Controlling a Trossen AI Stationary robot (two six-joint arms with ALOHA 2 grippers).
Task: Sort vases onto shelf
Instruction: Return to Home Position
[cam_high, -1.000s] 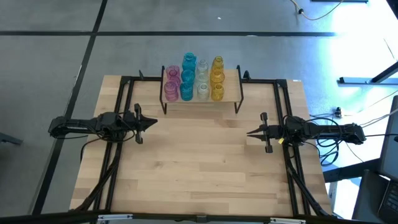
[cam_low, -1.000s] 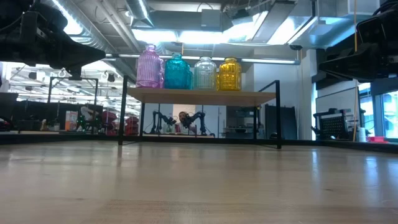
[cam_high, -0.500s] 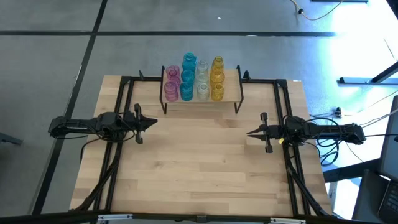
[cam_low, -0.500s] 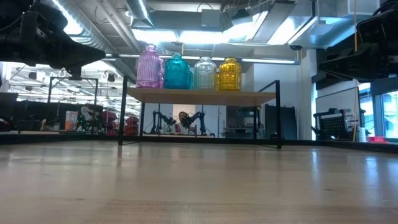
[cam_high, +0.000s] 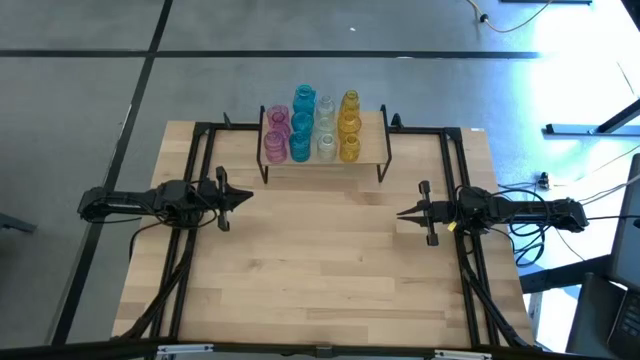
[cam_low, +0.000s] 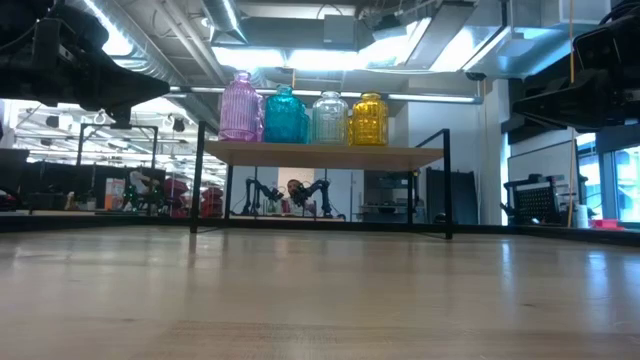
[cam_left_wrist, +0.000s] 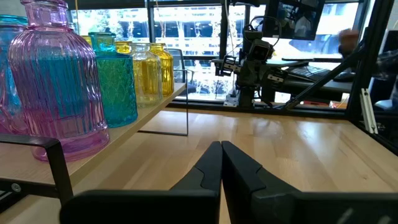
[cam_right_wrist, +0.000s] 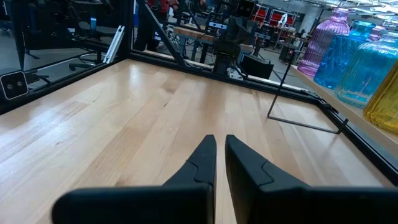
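Several glass vases stand upright by their bases in colour rows on the shelf (cam_high: 370, 150) at the table's far edge: pink (cam_high: 275, 135), teal-blue (cam_high: 302, 125), clear (cam_high: 326, 130) and amber-yellow (cam_high: 349, 128). The low view shows the front ones, pink (cam_low: 240, 108) to yellow (cam_low: 369, 119), on the light-wood board (cam_low: 320, 155). My left gripper (cam_high: 250, 197) hovers shut above the table's left side, pointing right. My right gripper (cam_high: 400, 213) hovers shut above the right side, pointing left. Both hold nothing; the fingers show shut in the wrist views (cam_left_wrist: 221, 163) (cam_right_wrist: 220, 155).
A black metal frame (cam_high: 200, 140) runs along the table's left, right and far sides. The bare wooden tabletop (cam_high: 320, 270) stretches between the two arms and toward the near edge. The room beyond shows other benches and robot arms.
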